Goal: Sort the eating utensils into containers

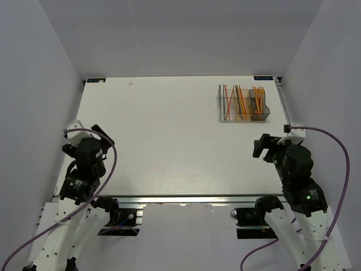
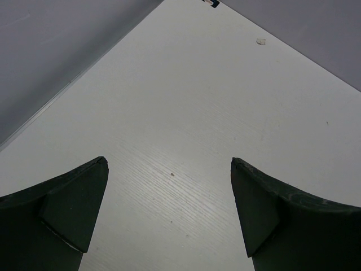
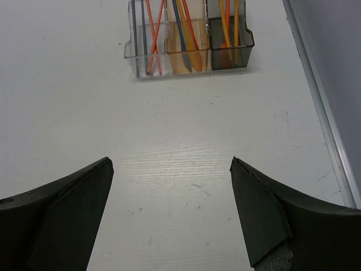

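Right gripper (image 3: 171, 162) is hanging with its jaws spread wide, holding nothing, only bare table (image 3: 169, 113) showing between the two dark fingers. It is sitting high over the right near part of the table and facing the far right corner.

Left gripper (image 2: 169, 164) is likewise standing wide apart and empty, sitting over the left near part of the table. A small white scrap (image 2: 261, 41) is lying far ahead of it, near the back edge.

Containers (image 1: 243, 104) are standing in a row at the far right of the table, well apart from both grippers and straight ahead of the right one. Left to right in the right wrist view: clear bin (image 3: 145, 56), orange-tinted bin (image 3: 188, 55), smoky grey bin (image 3: 230, 52), walls touching.

Utensils (image 3: 153, 34) are all lying inside the bins. The clear bin is holding blue-grey and orange-red pieces, the orange-tinted bin is holding blue, orange and red ones, and the grey bin is holding orange ones. Cannot tell fork from spoon or knife.
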